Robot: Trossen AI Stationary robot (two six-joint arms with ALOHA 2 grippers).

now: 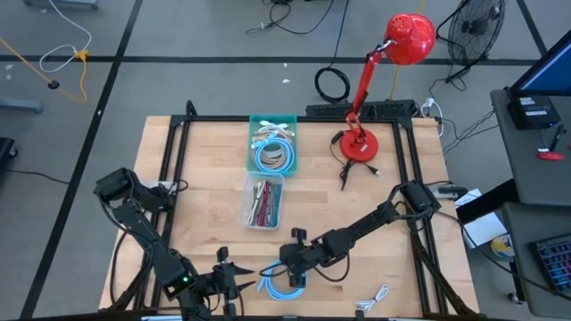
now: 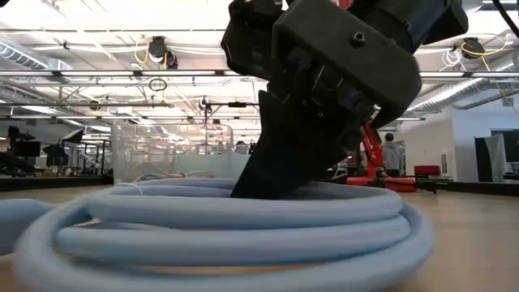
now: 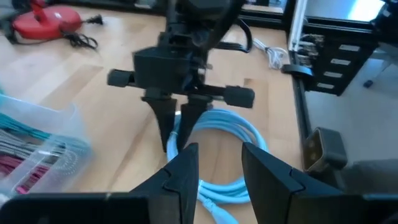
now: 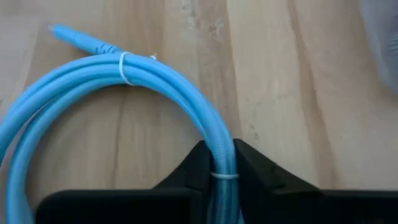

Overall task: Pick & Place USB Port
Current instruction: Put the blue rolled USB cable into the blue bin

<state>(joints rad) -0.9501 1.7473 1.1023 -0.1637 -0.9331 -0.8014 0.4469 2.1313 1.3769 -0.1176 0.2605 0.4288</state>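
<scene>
Near the front edge of the table (image 1: pixel 205 192), a coiled light-blue cable (image 1: pixel 279 283), lying flat on the wood and bound with a white tie. Right gripper (image 1: pixel 295 272) down on the coil, fingers (image 4: pixel 199 167) closed on a bundle of its strands, one on either side, tips at or just above the tabletop. Right arm stretched in low from the right side of the table. Left gripper (image 1: pixel 234 283) just beside the coil on its left, held well above it, fingers (image 3: pixel 186 171) parted with nothing between them, pointing toward the right gripper and the cable (image 3: pixel 221 146). One plug end of the cable (image 4: pixel 78 38) sticking out past the loop, resting on the wood. Farther back, mid-table, a clear plastic box (image 1: pixel 261 200) holding what looks like red and grey cables, hard to make out exactly. Behind it, touching or nearly so, a teal tray (image 1: pixel 273 143) with more coiled cables, white and blue. To the right of the tray, a red desk lamp (image 1: pixel 382 85), its base on the table and its cord trailing forward. At the front right, a small white cable (image 1: pixel 373 300) lying loose, well apart from the blue coil.
</scene>
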